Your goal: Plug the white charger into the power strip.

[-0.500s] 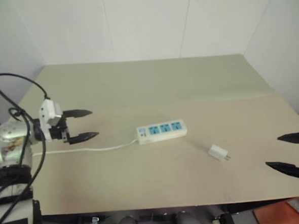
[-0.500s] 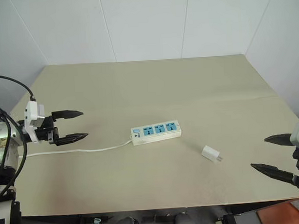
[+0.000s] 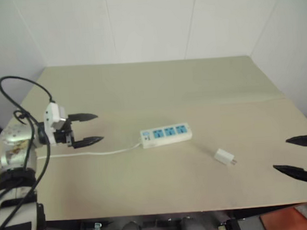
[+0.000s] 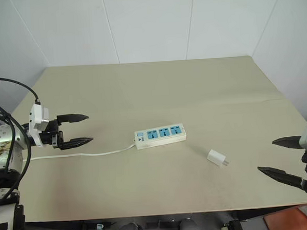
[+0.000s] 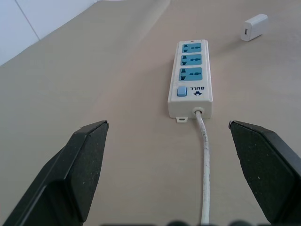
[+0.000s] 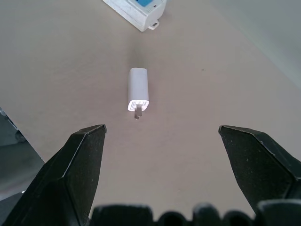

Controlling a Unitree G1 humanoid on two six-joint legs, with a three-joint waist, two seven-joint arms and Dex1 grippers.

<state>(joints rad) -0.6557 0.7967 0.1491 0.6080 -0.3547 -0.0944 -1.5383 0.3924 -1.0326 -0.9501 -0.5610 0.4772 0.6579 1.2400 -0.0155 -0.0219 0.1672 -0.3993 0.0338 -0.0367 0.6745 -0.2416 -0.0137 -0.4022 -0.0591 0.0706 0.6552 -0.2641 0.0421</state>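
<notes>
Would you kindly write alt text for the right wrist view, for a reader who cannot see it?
A small white charger lies flat on a beige table, its metal prongs pointing toward the camera, apart from the open right end effector whose two black fingers rise in the foreground. A corner of the white power strip lies beyond the charger.

Black-fingered tool (image 4: 81,131), white module, black cable (image 4: 6,98)

One white charger (image 4: 217,158), one power strip (image 4: 160,135) with three blue sockets, one table (image 4: 157,88).
</notes>
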